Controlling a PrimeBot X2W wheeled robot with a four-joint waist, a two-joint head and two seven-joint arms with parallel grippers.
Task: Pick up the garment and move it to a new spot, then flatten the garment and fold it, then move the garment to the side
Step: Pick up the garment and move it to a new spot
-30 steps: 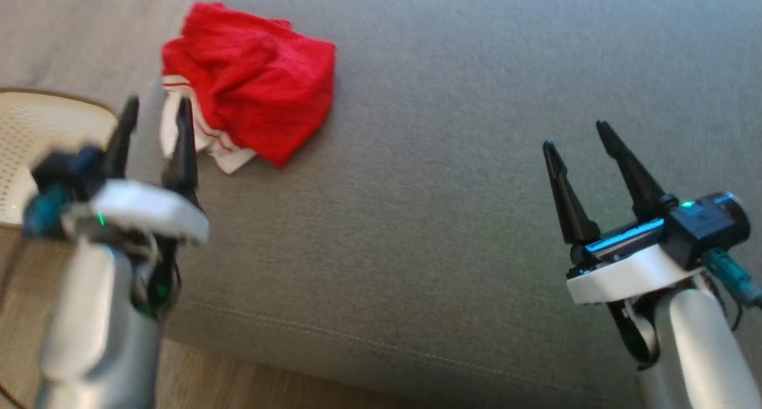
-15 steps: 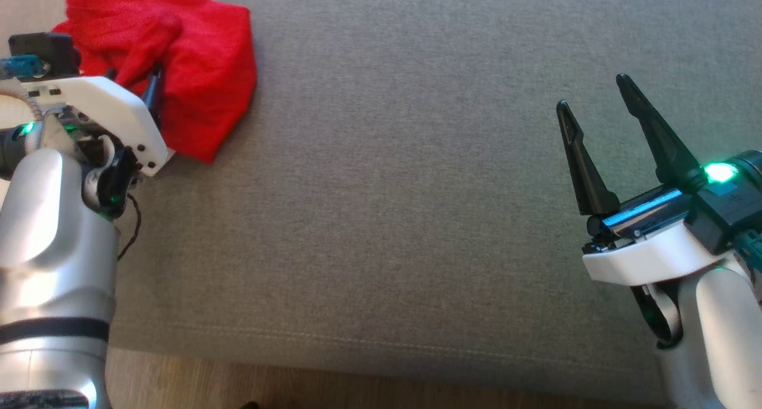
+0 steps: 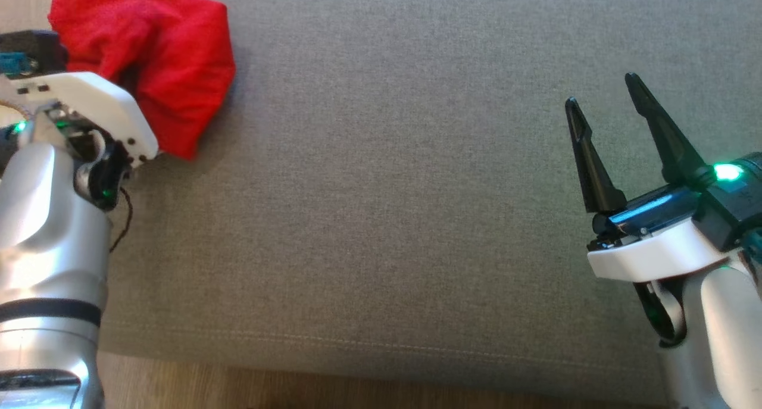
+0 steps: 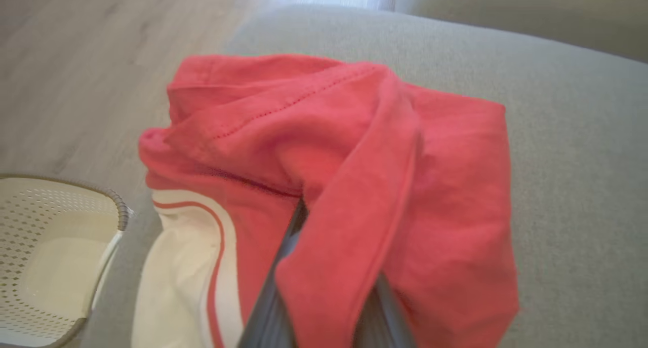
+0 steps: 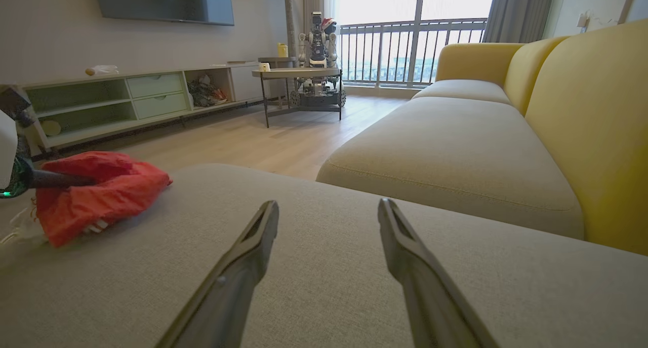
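garment (image 3: pixel 161 63), crumpled red knit with a white striped band, has a fold pinched in the left hand (image 4: pixel 326 297), whose fingers stood spread a moment ago. it lies at the far left corner of the grey woven cushion (image 3: pixel 381 218). bare cushion stretches to the right hand (image 3: pixel 601 92), fingers wide apart, near the right edge.
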